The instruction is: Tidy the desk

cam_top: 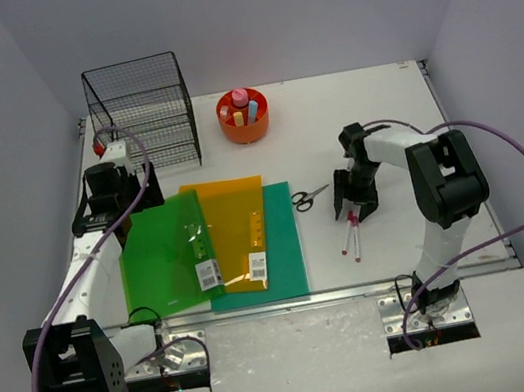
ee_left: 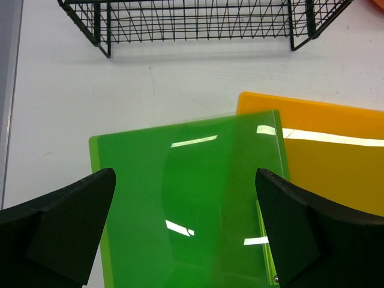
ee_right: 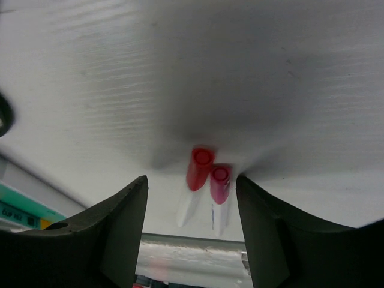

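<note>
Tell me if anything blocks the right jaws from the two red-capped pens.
Nothing visible does. The right gripper hangs over the two pens with jaws open, only bare desk around their caps.

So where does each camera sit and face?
Top: above and behind, looking down at the desk; left arm, right arm show.
Left wrist: looks down over the green folder to the wire basket; open left gripper shows.
Right wrist: looks down at two pens; open right gripper straddles them.
Shared: top and left wrist both show the green folder.
</note>
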`<state>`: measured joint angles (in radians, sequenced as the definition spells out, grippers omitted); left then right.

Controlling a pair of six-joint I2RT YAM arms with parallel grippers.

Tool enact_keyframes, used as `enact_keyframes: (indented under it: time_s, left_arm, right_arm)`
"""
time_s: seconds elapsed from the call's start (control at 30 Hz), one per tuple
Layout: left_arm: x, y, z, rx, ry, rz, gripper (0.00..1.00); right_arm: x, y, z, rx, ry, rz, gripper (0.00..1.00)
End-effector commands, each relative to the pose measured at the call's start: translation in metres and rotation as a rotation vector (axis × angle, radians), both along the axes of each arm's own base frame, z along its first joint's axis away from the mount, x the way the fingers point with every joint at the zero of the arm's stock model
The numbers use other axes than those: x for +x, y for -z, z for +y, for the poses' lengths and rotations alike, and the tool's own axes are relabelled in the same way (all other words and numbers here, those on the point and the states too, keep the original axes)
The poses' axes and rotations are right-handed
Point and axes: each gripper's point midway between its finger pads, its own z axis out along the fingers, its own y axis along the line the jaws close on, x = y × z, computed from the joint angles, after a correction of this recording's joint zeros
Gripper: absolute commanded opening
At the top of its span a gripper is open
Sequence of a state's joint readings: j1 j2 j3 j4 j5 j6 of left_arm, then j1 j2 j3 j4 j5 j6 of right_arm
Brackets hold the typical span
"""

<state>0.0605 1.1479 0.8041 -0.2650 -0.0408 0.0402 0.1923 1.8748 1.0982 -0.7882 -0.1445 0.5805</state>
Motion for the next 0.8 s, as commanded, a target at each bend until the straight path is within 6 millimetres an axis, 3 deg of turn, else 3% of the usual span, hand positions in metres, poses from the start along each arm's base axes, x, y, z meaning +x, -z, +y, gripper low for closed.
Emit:
enact_keyframes:
  time_s: [0.0,0.1,0.2,0.43,0.5,0.63,0.77]
  left_arm:
    - [0.000,-0.012,0.006,0.018,-0.028,-0.046,1.00]
    - [0.000,-0.011,0.006,0.016,-0.031,-0.049,1.00]
    - [0.001,-0.009,0.006,0.016,-0.029,-0.043,1.00]
    - [0.008,-0.009,0.007,0.015,-0.032,-0.038,1.00]
    - [0.008,-0.008,0.007,0.016,-0.033,-0.038,1.00]
    - [0.009,-0.007,0.006,0.010,-0.027,-0.035,1.00]
    - [0.010,-0.007,0.003,-0.001,-0.015,-0.035,1.00]
  right_arm:
    - [-0.041,0.019,-0.013,-0.037,0.048,0.159,0.61]
    - [-0.051,0.027,-0.019,-0.046,0.059,0.180,0.59]
    - [-0.046,0.029,-0.018,-0.041,0.062,0.174,0.55]
    - [-0.006,0.027,-0.011,-0.021,0.054,0.108,0.06]
    - [0.005,0.022,-0.008,-0.005,0.045,0.079,0.00]
    - [0.049,-0.004,0.005,0.061,0.007,-0.059,0.00]
    - [0.079,-0.035,0.010,0.090,-0.034,-0.191,0.00]
